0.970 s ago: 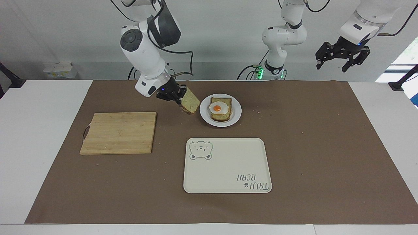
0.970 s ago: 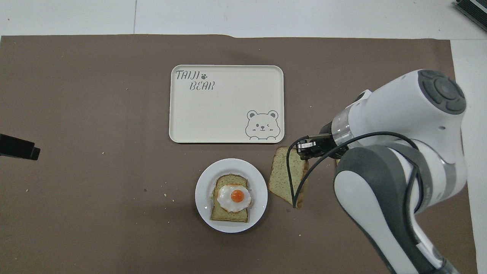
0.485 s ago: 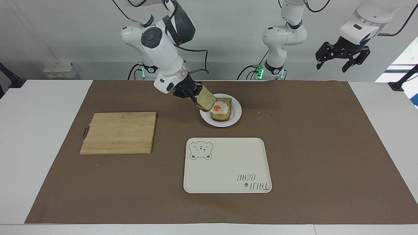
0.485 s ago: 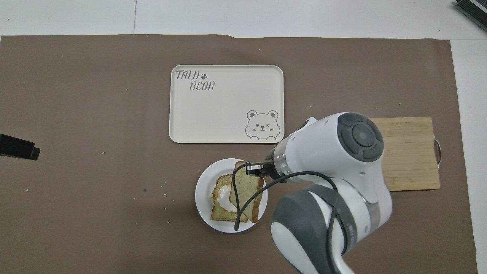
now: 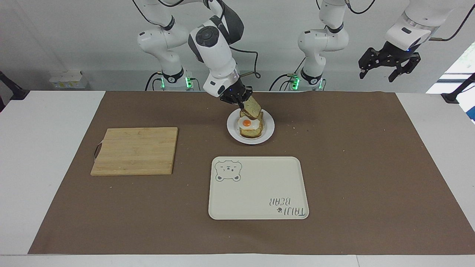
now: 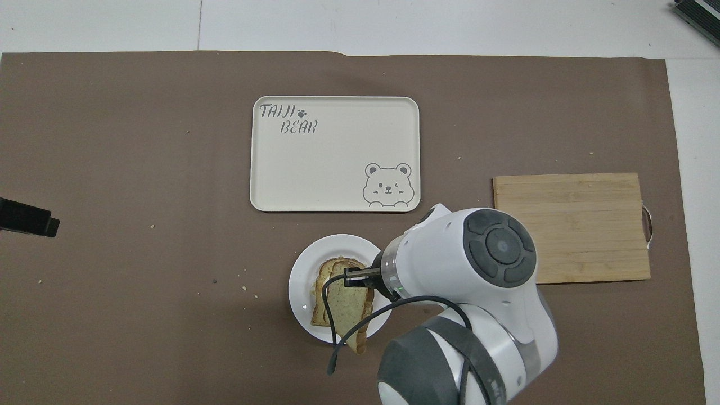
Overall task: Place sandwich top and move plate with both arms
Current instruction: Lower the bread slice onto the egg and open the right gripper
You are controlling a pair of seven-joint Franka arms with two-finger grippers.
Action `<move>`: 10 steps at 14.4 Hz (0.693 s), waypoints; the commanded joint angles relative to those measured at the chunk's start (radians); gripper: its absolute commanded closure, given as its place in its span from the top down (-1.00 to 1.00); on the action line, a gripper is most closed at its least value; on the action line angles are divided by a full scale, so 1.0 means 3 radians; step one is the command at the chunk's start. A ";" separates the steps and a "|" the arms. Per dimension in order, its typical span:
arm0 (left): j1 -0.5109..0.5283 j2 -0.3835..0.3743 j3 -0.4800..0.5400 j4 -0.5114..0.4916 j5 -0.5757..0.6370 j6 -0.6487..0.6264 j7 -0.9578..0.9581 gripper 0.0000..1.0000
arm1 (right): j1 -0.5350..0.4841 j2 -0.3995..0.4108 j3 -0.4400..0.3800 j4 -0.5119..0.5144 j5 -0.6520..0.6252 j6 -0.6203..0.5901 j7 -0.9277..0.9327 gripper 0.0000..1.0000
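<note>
The right gripper (image 5: 240, 101) was closed on the sandwich top (image 5: 252, 107), a speckled slice with a brown crust, held tilted in the air over the edge of the plate (image 5: 268, 129) that lay nearer the robots. The small white plate sat on the brown paper covering of the table (image 5: 371, 167) and carried a second bread slice (image 5: 252, 131) topped with a fried egg (image 5: 248, 122); whether the held slice touched that stack could not be told. In the overhead view the sandwich top (image 6: 349, 312) overlapped the plate (image 6: 301, 270) and reached past its rim toward the robots. The left gripper (image 5: 389, 65) waited aloft over the left arm's end of the table, its fingers spread and holding nothing. A cream tray (image 5: 256, 196) lay just beside the plate, farther from the robots, printed with a bear's face and the words "TAIJI BEAR" (read upright in the overhead view). A wooden cutting board (image 5: 135, 150) rested toward the right arm's end of the table.
</note>
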 commanded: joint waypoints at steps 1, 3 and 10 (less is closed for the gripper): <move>-0.0048 -0.0082 0.0031 -0.0097 0.0013 0.0008 -0.0021 1.00 | 0.0052 -0.0184 -0.0005 -0.0252 0.0081 0.0144 0.0015 -1.00; -0.0048 -0.0082 0.0031 -0.0097 0.0013 0.0008 -0.0021 1.00 | 0.0103 -0.0225 -0.0005 -0.0303 0.0076 0.0164 -0.0010 -1.00; -0.0048 -0.0082 0.0031 -0.0097 0.0013 0.0008 -0.0015 1.00 | 0.0298 -0.0123 -0.0005 -0.0533 0.0040 0.0787 -0.0072 -1.00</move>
